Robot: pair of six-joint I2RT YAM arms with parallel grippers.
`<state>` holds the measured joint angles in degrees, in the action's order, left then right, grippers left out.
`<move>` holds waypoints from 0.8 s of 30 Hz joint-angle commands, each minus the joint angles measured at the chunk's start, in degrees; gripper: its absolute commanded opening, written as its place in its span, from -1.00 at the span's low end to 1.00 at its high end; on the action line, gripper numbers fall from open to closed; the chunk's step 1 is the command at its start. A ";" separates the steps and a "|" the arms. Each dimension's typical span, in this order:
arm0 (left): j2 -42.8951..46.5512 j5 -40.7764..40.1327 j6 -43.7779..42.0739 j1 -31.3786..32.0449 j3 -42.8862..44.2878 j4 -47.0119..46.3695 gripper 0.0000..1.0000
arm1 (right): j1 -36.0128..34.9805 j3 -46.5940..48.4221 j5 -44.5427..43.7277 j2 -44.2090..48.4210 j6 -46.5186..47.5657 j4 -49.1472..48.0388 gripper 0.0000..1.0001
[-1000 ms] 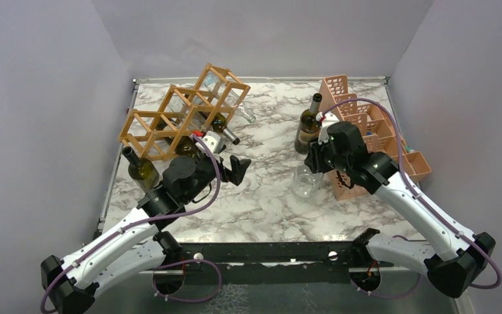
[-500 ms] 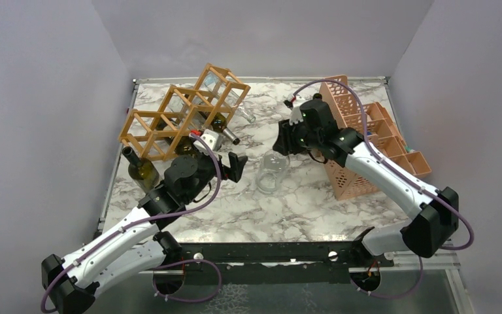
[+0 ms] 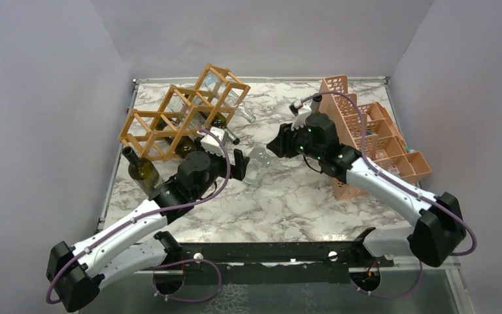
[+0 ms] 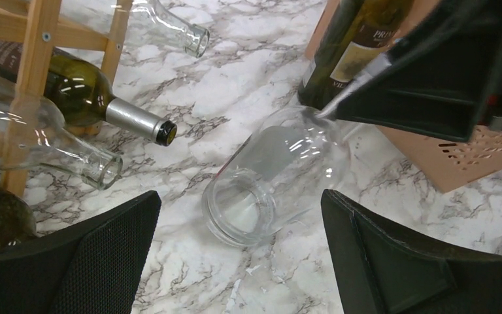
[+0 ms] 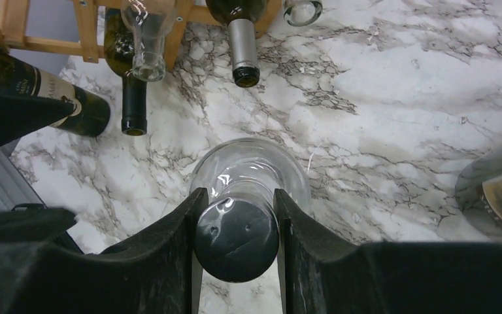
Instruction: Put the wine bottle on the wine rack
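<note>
Right wrist view, right pincer (image 5: 238,196) clamped on capped neck of clear wine bottle (image 5: 251,163), bottle base tilted just ahead of wide-open, empty left pincer (image 4: 238,203), wine rack (image 3: 170,121) just beyond left pincer.

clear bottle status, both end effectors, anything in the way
Right end effector shut on clear bottle by its capped neck. Left end effector open, facing its base. Wine rack partly full, dark bottle poking out neck first.

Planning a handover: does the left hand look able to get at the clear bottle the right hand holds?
Probably yes: the left hand is open, the clear bottle hangs just ahead, nothing between them.
</note>
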<state>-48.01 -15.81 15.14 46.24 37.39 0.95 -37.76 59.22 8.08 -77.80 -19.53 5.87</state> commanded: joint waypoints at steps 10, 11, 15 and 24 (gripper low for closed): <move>-11.61 8.60 4.37 -3.34 2.81 -3.21 0.98 | -0.47 -22.65 1.07 20.67 -5.11 -1.09 -0.98; -12.18 8.91 4.56 -3.68 2.93 -3.45 0.98 | -0.47 -22.73 2.21 21.46 -5.19 0.33 -0.98; -14.26 10.13 5.50 -4.75 3.56 -4.20 0.98 | -0.43 -22.15 6.66 22.60 -5.33 6.89 -0.98; -18.26 13.03 7.63 -6.22 4.05 -6.00 0.98 | -0.56 -21.54 8.03 19.70 -3.20 11.27 -0.98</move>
<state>-64.97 -5.54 21.15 40.58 38.98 -2.76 -37.91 37.58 13.28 -56.58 -23.55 14.04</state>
